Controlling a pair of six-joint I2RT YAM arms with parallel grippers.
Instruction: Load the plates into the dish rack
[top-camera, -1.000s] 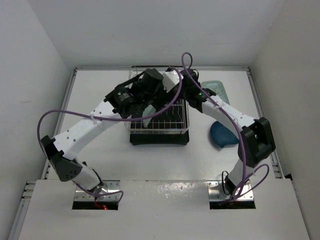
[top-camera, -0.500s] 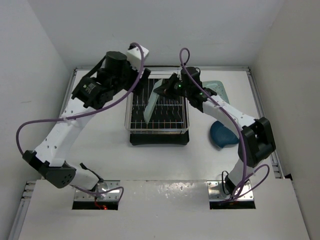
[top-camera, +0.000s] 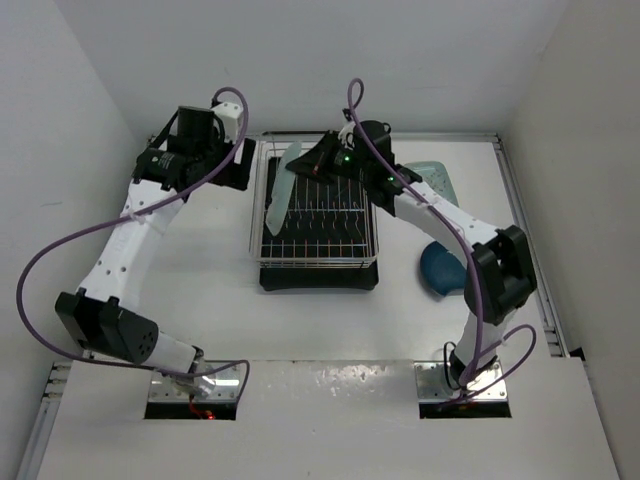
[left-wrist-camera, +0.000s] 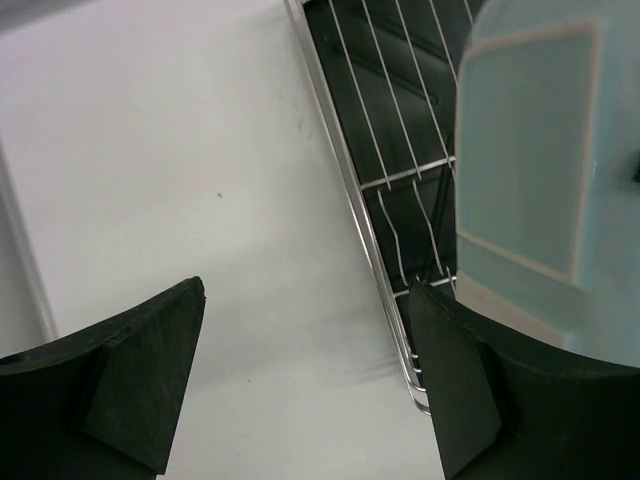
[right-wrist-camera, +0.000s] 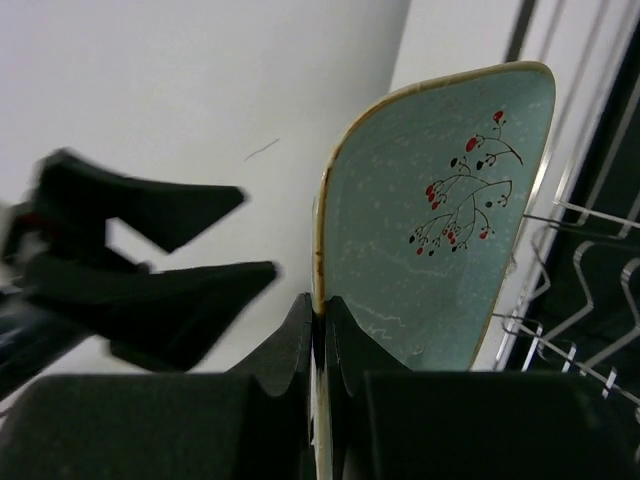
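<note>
I am seating one mint plate (right-wrist-camera: 430, 220). It is standing on edge at the left side of the dish rack (top-camera: 318, 262), upper centre of the overhead frame, with its rim pinched in my right gripper (right-wrist-camera: 318, 310). My left gripper (left-wrist-camera: 305, 300) is hanging spread and empty beside the rack. Next, I judge: settling the plate between dividers — then letting go.

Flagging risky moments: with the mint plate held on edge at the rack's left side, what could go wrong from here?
1. The right gripper pinches the mint plate only at its thin rim, so it could pivot or slip.
2. The plate stands tilted at the left edge of the dish rack; whether it is seated is unclear, so releasing might tip it out.
3. The left gripper is open and off the plate, giving no support.
</note>
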